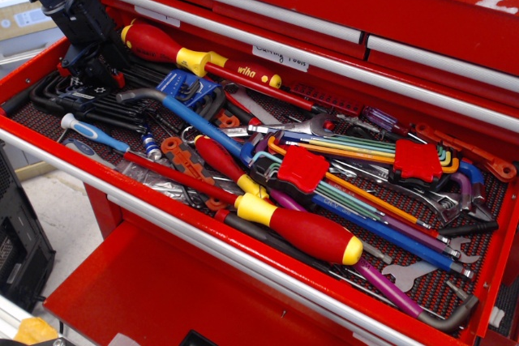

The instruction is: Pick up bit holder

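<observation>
Reaching into the drawer's far-left corner, the gripper [87, 66] sits down on the bit holder [99, 79], which is mostly hidden beneath it beside the hex keys [61, 91]. Whether it's clamped, I can't tell; lifting remains.

- Open red tool drawer [162, 224] lined with a black-and-red mesh mat [422, 285].
- At the far left: black fan of hex keys [61, 95], with the gripper [85, 66] low just beside it.
- Along the back: big red-and-yellow screwdriver [199, 61]; further right, a thin red toothed rail [324, 99].
- Near the front rail: second red-and-yellow screwdriver [296, 228], a white-and-blue small driver [93, 131].
- In the middle: blue-handled tool [199, 119], coloured hex key sets in red holders [304, 169].
- On the right: adjustable wrench [442, 200], overlapping other tools.
</observation>
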`<state>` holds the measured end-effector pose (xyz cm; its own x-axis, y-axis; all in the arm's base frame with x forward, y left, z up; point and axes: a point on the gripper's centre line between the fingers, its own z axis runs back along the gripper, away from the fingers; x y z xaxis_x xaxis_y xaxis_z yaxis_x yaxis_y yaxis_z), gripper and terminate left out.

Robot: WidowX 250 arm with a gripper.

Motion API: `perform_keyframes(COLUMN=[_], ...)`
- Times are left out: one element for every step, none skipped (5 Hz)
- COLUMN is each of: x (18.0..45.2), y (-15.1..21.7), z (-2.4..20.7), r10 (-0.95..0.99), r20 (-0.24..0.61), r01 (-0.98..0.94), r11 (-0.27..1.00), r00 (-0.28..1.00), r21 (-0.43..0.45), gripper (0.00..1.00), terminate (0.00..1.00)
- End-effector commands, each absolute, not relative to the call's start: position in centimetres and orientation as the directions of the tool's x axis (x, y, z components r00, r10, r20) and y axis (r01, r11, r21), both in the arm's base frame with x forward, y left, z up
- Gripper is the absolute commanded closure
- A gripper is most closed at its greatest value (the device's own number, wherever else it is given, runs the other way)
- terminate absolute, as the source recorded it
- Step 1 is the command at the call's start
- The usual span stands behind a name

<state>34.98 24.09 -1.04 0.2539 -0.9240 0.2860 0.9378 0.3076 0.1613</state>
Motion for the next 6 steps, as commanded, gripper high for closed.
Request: perform_keyframes(x=[34.8,34.3,34.4,34.6,34.7,34.9], y=[23.5,23.0,22.7,22.8,22.6,21.4], z=[0.9,2.7,4.2,5.3,6.3,10.6], r10=[-0.915,-0.909,-0.914,-0.921,-0.924,-0.936], r20=[0.267,0.225,0.186,0.171,0.154,0.039], r01=[0.911,0.894,0.889,0.889,0.888,0.897], r11=[0.360,0.396,0.398,0.383,0.379,0.347], r00=[0.302,0.350,0.361,0.349,0.349,0.350], r21=[0.201,0.209,0.226,0.249,0.261,0.273], gripper=[1.00,1.00,1.00,1.00,1.00,1.00], terminate=[0.00,0.00,0.00,0.00,0.00,0.00])
